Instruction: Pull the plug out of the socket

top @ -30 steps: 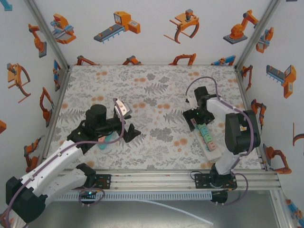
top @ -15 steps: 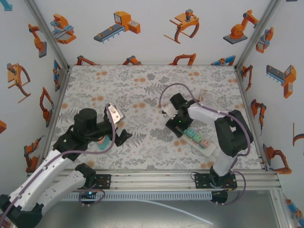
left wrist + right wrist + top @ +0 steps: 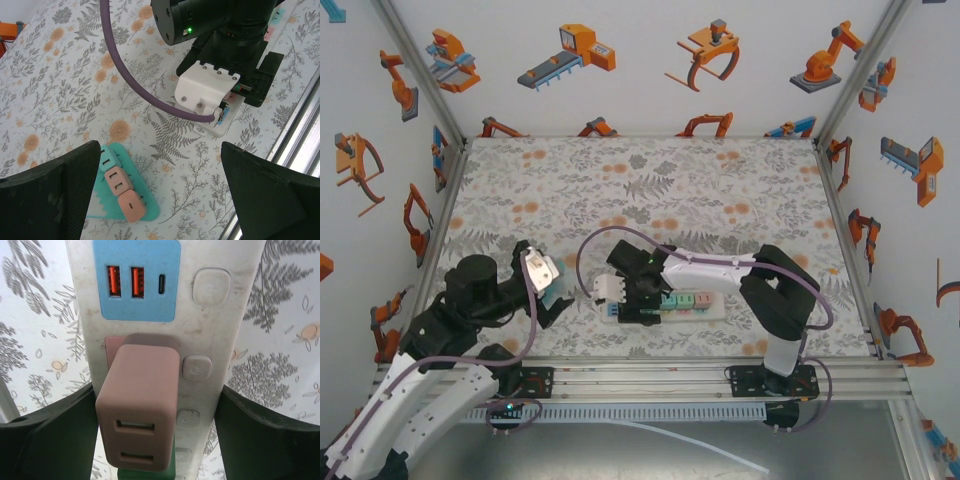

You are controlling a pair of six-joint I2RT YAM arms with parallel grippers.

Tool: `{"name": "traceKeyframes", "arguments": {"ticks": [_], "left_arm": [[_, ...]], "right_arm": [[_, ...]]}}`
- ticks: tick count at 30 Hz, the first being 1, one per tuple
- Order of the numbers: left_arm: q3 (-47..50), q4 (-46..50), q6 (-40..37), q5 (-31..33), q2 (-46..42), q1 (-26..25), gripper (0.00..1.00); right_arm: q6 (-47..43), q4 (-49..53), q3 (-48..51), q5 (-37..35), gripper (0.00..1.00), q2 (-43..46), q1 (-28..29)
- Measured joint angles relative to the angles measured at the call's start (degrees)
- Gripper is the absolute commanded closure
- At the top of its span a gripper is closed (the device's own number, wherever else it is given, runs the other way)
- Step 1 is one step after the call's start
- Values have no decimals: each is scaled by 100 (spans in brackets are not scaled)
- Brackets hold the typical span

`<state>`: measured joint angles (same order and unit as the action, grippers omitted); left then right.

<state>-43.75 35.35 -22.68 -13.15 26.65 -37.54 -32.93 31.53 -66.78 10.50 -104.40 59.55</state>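
The floral table lies open ahead of the right gripper, while the near rail runs close behind it. Under this gripper lies the white power strip; from overhead the gripper hides a part just inside the strip's left end. The plug, a dusty-pink block with two slots in its face, sits seated between the fingers, beside the buttons. The fingers flank plug and strip, partly spread, and it cannot be told whether they clamp. The left gripper gapes wide, empty.
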Motion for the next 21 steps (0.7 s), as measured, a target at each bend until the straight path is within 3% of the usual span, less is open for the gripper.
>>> {"name": "traceKeyframes", "arguments": {"ticks": [8,12,17,21], "left_arm": [[0,52,-13,72,50,0,3],[0,42,-9,74,127,0,3],[0,-98,177,103,144,0,3],[4,-481,1003,341,343,0,3]], "right_arm": [[-13,-275,11,129,17,46,105],[-83,-369,122,127,8,518,107],[-179,-398,245,205,13,1322,74],[-166,-533,560,540,17,2096,-334]]}}
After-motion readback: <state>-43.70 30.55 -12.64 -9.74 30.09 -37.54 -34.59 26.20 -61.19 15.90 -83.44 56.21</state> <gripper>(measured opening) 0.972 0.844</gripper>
